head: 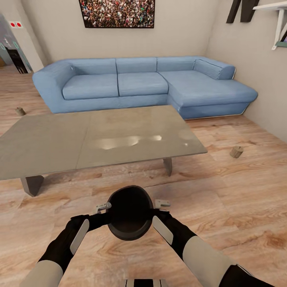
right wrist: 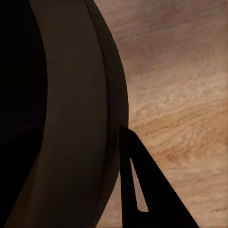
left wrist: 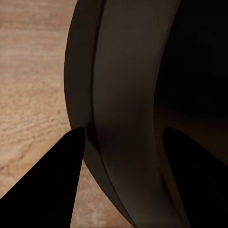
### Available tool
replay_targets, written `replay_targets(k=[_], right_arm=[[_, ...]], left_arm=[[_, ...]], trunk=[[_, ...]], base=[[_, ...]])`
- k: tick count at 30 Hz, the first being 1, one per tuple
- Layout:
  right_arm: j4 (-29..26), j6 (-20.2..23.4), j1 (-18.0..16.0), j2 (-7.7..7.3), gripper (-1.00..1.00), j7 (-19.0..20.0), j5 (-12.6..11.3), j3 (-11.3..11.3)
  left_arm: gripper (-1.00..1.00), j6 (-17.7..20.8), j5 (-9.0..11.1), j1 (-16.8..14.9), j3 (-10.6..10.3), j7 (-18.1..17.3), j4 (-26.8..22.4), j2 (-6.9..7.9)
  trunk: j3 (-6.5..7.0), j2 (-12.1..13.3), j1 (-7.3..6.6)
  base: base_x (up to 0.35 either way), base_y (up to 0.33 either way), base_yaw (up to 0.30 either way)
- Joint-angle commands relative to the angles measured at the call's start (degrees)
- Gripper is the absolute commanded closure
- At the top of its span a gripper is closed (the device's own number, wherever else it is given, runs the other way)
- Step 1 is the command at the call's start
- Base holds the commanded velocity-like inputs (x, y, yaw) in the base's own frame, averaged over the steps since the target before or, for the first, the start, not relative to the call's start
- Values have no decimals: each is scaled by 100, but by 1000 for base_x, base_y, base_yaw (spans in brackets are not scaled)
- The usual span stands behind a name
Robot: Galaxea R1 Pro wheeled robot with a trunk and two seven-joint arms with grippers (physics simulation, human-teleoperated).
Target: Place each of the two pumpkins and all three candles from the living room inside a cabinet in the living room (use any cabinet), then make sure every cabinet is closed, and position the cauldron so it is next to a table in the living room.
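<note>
The black cauldron (head: 129, 211) hangs between my two hands just in front of me, its dark opening facing up toward the head camera. My left gripper (head: 104, 218) is shut on its left rim; in the left wrist view the fingers (left wrist: 52, 185) straddle the rim wall (left wrist: 123, 71). My right gripper (head: 156, 217) is shut on the right rim, with one finger (right wrist: 142, 190) outside the wall (right wrist: 71, 95). The grey table (head: 59, 143) stands a short way beyond the cauldron. One tan candle (head: 236, 151) lies on the floor to the right, another candle (head: 20, 111) at far left.
A blue corner sofa (head: 139, 83) stands behind the table against the back wall. A wall runs along the right with a white shelf (head: 279, 16) high up. Wooden floor (head: 223, 207) spreads between me and the table and off to the right.
</note>
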Motion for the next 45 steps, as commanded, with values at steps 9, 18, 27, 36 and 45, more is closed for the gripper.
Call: replay_targets(k=[9,18,27,36,45], right_arm=[[-21,-20,-10,-7,100,65,-96,84],[-21,-20,-10,-7,100,70,-101,84],[-21,-20,-10,-7,100,72,-101,84],[-21,-20,-10,-6,100,71,-101,84],[-21,-20,-10,-7,100,72,-101,84]], left_arm=[[100,24,45,-2,-24,-12,-3,55],[100,24,45,-2,-17,-11,-7,55],[100,24,45,-1,-20,-20,-25,55],[100,28,45,-1,-20,-20,-26,54],[100,31,45,-1,-20,-18,-26,51]], trunk=[[-4,-2,0],[-4,-2,0],[-76,-163,88],[-238,-524,286],[-345,-764,418]], base=[[63,0,0],[6,0,0],[0,0,0],[0,0,0],[0,0,0]])
